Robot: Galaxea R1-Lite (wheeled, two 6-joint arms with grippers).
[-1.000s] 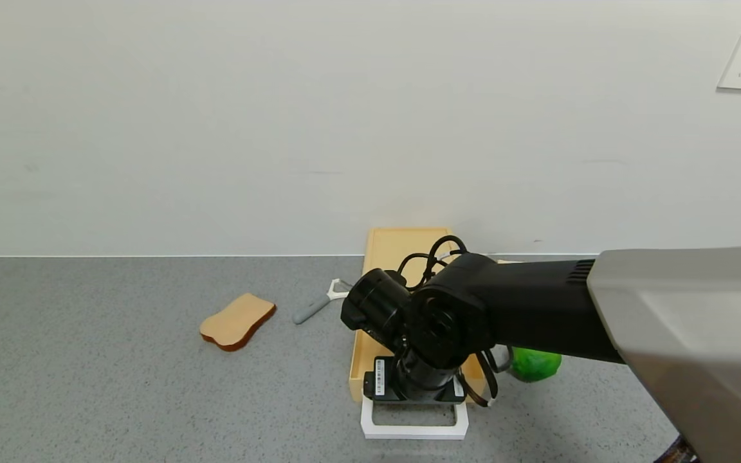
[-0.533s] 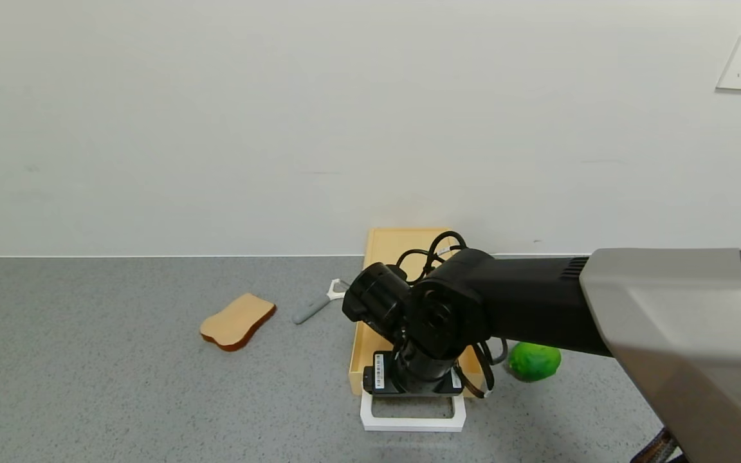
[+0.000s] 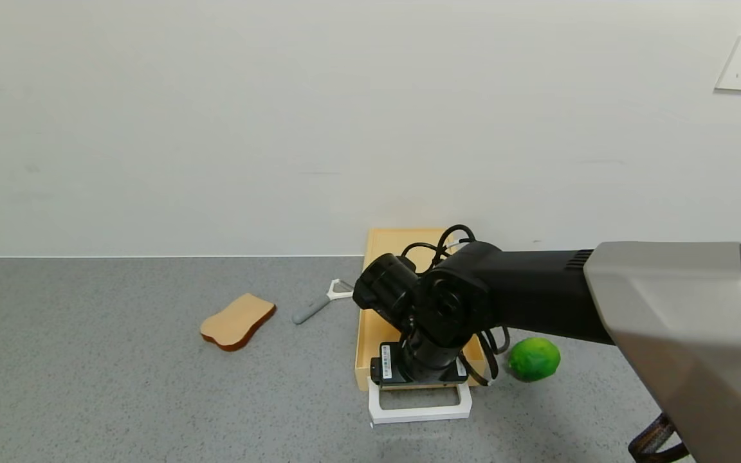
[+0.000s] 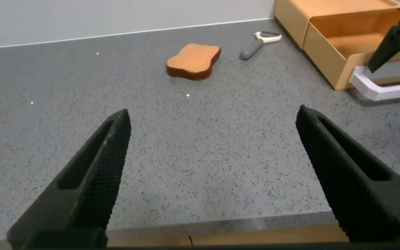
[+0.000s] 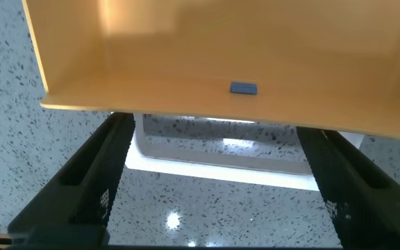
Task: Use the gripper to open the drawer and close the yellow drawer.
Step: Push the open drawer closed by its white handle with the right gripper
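The black right gripper [image 3: 419, 384], jaws spread and holding nothing, straddled the pale yellow-tan drawer's [image 3: 380, 286] white loop handle [image 3: 420, 406]; pushing squarely toward twelve o'clock would close it.

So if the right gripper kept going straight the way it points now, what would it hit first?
Most likely the white handle of the drawer: the right gripper points down with its open fingers on either side of it. Below that is the grey counter. How close the handle is cannot be judged.
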